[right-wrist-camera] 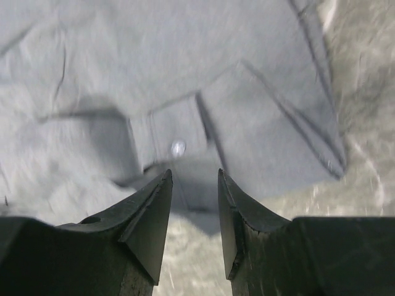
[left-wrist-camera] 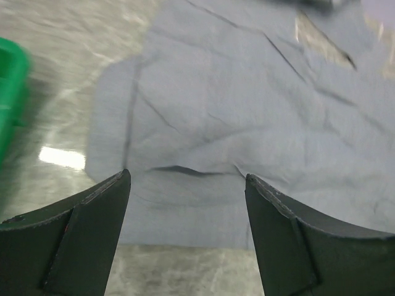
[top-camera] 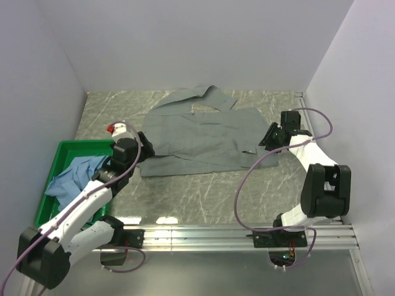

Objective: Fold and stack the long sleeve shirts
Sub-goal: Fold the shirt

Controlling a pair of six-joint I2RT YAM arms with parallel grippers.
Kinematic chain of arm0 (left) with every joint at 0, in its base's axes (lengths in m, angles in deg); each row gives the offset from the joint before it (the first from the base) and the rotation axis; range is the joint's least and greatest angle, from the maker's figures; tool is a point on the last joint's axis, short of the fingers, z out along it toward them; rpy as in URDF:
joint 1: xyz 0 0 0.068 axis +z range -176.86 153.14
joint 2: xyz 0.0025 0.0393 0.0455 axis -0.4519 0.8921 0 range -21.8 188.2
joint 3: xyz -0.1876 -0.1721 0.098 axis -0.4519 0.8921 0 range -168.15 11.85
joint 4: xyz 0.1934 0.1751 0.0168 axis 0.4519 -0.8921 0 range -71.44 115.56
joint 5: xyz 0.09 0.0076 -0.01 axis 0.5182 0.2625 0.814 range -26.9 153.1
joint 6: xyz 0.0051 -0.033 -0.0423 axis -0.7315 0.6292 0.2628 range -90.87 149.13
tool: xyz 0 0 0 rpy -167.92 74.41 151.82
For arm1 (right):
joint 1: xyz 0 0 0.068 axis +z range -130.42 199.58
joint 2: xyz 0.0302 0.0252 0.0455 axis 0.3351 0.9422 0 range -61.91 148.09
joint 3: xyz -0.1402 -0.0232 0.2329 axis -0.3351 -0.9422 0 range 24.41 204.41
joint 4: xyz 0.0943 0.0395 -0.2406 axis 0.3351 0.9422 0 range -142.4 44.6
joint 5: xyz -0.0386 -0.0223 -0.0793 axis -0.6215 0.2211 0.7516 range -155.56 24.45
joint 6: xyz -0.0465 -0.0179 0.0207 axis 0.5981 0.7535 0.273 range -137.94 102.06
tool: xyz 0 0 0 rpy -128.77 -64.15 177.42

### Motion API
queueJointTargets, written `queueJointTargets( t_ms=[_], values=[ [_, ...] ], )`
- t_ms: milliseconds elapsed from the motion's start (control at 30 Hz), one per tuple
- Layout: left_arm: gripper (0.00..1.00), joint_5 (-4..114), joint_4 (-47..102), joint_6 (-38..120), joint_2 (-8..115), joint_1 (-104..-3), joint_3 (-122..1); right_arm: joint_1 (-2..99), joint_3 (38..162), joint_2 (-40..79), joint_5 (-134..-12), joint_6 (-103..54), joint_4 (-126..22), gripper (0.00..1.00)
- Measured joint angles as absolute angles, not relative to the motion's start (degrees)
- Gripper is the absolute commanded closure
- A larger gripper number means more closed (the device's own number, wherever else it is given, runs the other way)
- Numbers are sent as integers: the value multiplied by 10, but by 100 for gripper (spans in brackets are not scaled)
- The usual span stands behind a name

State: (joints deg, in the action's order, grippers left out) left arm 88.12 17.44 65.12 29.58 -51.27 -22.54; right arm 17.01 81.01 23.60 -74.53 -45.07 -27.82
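The grey-green shirt (top-camera: 200,132) lies spread on the marble table, partly folded, a sleeve toward the back. My left gripper (top-camera: 143,154) is open and empty at the shirt's left front corner; the left wrist view shows the cloth (left-wrist-camera: 247,105) ahead of the spread fingers (left-wrist-camera: 92,216). My right gripper (top-camera: 266,139) is open and empty at the shirt's right edge; the right wrist view shows a cuff with a button (right-wrist-camera: 178,147) just beyond the fingertips (right-wrist-camera: 157,191). The light blue shirt (top-camera: 77,176) lies crumpled in the green bin.
The green plastic bin (top-camera: 62,151) stands at the table's left front, and its rim shows in the left wrist view (left-wrist-camera: 9,92). White walls close the left, back and right sides. A metal rail (top-camera: 234,237) runs along the near edge.
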Motion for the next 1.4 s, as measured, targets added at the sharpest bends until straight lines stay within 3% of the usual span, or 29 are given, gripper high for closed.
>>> queueJointTargets(
  t_ms=[300,867,1033,1067,1167,1267,1400],
  values=[
    [18,773,176,649,435,-518,-299,165,815,342,-773,-479,-334,43],
    [17,732,171,691,602,-519,-325,176,809,375,-852,-475,-386,51],
    [17,732,171,695,607,-519,-325,180,804,385,-867,-465,-390,68],
    [17,732,171,695,609,-519,-325,181,804,386,-868,-464,-389,78],
    [17,732,171,696,617,-519,-325,182,804,387,-872,-458,-389,93],
    [17,733,167,703,626,-519,-325,182,804,387,-872,-452,-389,100],
    [16,735,158,706,628,-519,-324,183,804,380,-855,-449,-384,100]
  ],
)
